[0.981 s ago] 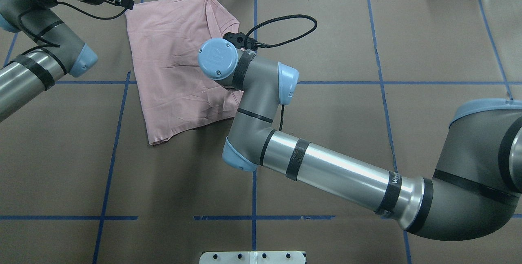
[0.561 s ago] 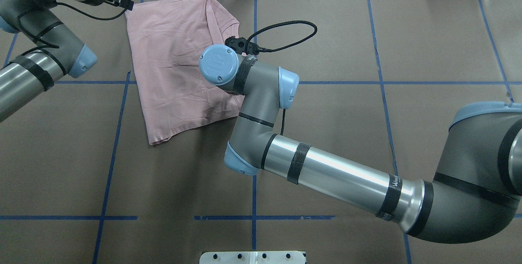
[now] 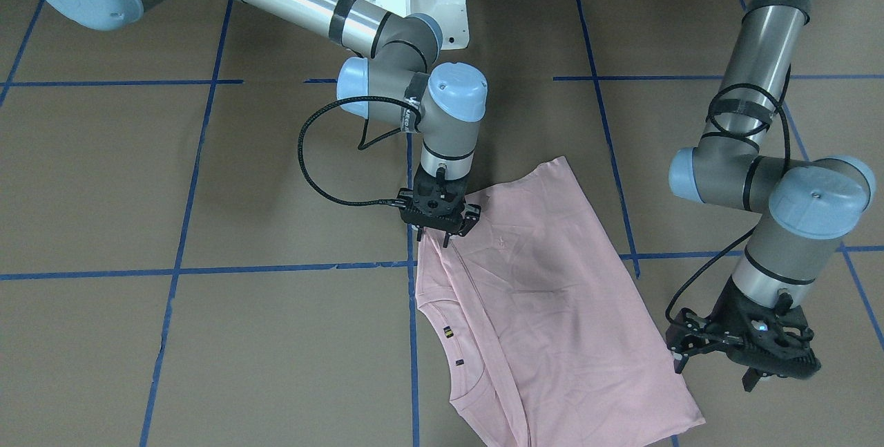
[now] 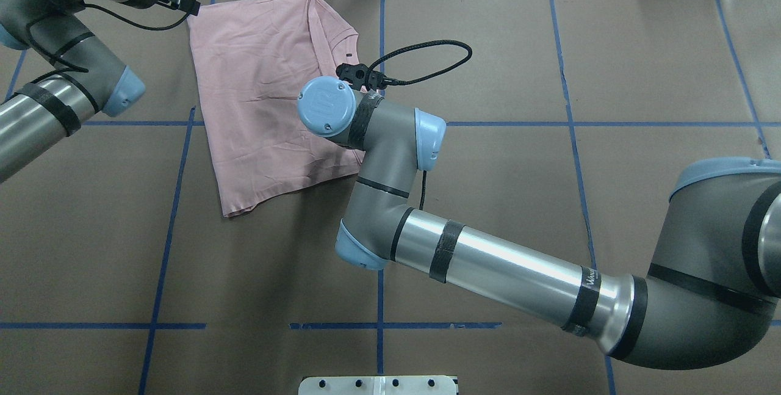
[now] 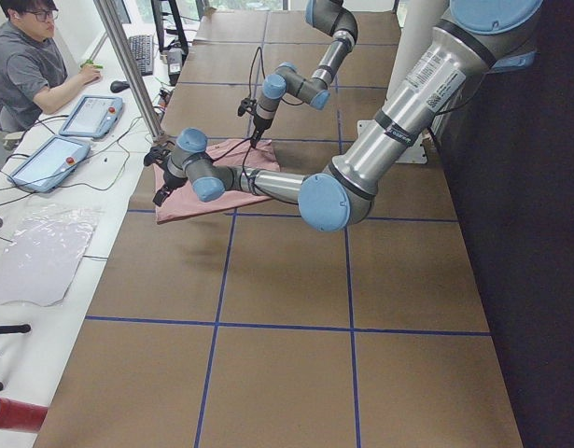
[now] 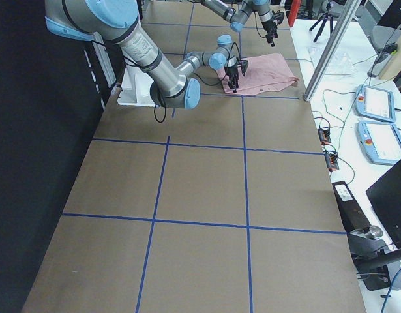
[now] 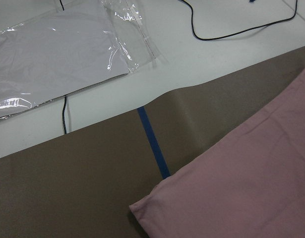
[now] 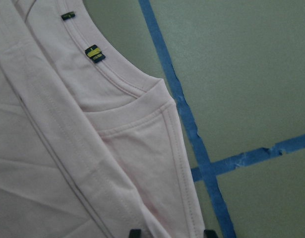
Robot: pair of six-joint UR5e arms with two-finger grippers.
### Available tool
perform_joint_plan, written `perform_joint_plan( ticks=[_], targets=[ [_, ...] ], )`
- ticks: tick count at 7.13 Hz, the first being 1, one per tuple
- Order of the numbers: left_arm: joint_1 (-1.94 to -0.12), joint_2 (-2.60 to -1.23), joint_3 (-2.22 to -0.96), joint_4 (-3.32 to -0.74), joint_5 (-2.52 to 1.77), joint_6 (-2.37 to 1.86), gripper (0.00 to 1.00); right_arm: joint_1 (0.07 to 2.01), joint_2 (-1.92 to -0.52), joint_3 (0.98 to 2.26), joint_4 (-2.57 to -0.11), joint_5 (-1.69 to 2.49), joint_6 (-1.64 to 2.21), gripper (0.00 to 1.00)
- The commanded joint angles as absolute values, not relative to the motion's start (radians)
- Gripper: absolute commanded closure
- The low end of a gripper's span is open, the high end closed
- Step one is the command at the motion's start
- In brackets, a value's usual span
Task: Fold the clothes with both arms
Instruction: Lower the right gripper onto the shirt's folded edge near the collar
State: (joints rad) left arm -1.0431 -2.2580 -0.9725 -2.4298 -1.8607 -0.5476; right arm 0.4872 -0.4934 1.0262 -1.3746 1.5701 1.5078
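Here the right gripper stands at the shirt's sleeve edge. Its jaws are apart with the hem between them, not yet pinched, probably set to lift that side for a fold. The shirt lies flat on the table, plain side up, so its print is hidden. The left gripper hovers spread and empty just beside the opposite edge; its own camera shows no fingers.

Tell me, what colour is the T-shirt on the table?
Pale pink; the T-shirt shows best in the exterior front-facing view.
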Motion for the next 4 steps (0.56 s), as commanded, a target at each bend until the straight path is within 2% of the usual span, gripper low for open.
perform_joint_plan(
  ticks=[1, 2, 3, 4],
  targets=[
    [-1.042, -2.258, -0.973, -2.43, -1.861, -0.548, 0.0, 0.486, -0.497, 1.026, -1.374, 1.569, 1.508, 0.54],
    [-1.042, -2.258, -0.973, -2.43, -1.859, -0.548, 0.0, 0.486, -0.5, 1.026, -1.376, 1.569, 1.517, 0.82],
    [-1.042, -2.26, -0.973, -2.43, -1.861, -0.548, 0.0, 0.486, -0.5, 1.028, -1.376, 1.568, 1.519, 1.0],
    [-1.042, -2.26, -0.973, -2.43, -1.859, -0.548, 0.0, 0.486, -0.5, 1.029, -1.377, 1.562, 1.519, 1.0]
  ],
)
